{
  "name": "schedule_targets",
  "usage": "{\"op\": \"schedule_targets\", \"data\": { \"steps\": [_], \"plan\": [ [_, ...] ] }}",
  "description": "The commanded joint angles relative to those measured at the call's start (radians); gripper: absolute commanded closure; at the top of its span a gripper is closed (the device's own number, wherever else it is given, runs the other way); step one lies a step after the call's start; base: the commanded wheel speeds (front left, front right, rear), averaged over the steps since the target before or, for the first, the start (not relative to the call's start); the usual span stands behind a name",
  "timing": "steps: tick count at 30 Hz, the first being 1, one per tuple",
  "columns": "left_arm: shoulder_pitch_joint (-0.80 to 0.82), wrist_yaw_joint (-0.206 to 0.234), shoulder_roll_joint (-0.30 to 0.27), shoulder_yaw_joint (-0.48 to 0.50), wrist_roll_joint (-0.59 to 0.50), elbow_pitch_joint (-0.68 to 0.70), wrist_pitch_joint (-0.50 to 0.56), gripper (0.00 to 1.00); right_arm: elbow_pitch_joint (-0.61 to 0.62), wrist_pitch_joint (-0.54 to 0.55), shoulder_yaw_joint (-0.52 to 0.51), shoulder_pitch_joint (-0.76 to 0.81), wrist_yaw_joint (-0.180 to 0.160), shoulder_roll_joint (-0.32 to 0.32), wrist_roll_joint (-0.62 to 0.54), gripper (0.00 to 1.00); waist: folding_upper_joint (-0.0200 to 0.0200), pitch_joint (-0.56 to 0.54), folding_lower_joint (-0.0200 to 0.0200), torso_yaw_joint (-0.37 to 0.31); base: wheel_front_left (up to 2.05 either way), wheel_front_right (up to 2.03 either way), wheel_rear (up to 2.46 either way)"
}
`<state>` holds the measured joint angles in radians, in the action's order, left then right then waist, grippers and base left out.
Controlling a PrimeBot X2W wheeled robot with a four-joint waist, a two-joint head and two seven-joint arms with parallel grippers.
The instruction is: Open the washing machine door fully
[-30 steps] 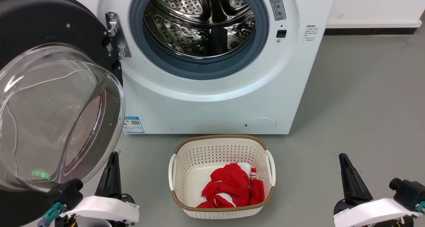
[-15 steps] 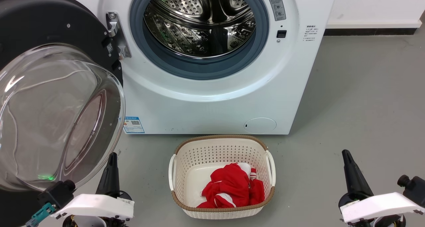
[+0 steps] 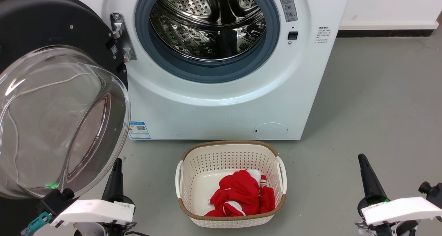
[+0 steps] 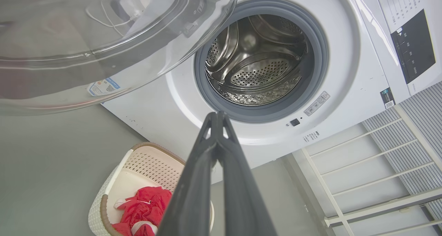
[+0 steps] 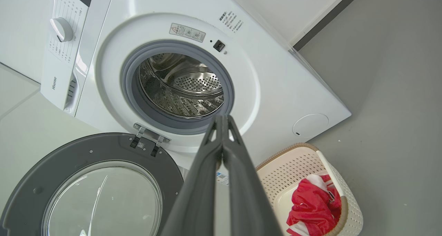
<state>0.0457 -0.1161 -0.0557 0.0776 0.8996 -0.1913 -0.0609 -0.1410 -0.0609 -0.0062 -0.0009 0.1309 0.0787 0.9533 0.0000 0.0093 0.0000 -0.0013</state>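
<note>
The washing machine door (image 3: 58,101) is swung out on the left of the head view, away from the washing machine (image 3: 221,105), with the drum (image 3: 210,25) fully exposed. We judge it about fully open, with little travel left.

The left tool (image 3: 116,164) sits low, just beside the door's lower edge. We can't tell if it touches. Its 2 fingers are pressed together on nothing. The right tool (image 3: 362,159) is also closed and empty, low right, well apart from the door.

Handling: we'd guess the door is heavy and rigid. It pivots on 1 metal hinge (image 3: 121,36), so it moves only in an arc. The glass bowl (image 3: 41,125) looks slick, curved and breakable, so it makes a bad contact spot. We'd push gently on the black rim (image 3: 38,18) at the free edge, far from the hinge.

The basket (image 3: 229,147) holding the red garment (image 3: 241,194) sits in front of the machine.
</note>
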Motion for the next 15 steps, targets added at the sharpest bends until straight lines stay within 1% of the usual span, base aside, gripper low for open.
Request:
{"op": "schedule_targets", "data": {
  "steps": [1, 15],
  "plan": [
    [0.029, -0.007, -0.002, 0.006, 0.035, 0.006, 0.008, 1.0, 0.003, 0.005, -0.004, -0.029, 0.0, 0.008, 0.035, 1.0, 0.0, 0.0, 0.0, 0.0, 0.0, 0.0, 0.0],
    [0.038, -0.009, 0.0, 0.014, 0.198, -0.009, 0.05, 1.0, -0.022, 0.036, -0.016, -0.048, 0.0, 0.008, 0.196, 1.0, 0.0, -0.001, 0.0, 0.0, 0.0, 0.0, 0.0]
  ]
}}
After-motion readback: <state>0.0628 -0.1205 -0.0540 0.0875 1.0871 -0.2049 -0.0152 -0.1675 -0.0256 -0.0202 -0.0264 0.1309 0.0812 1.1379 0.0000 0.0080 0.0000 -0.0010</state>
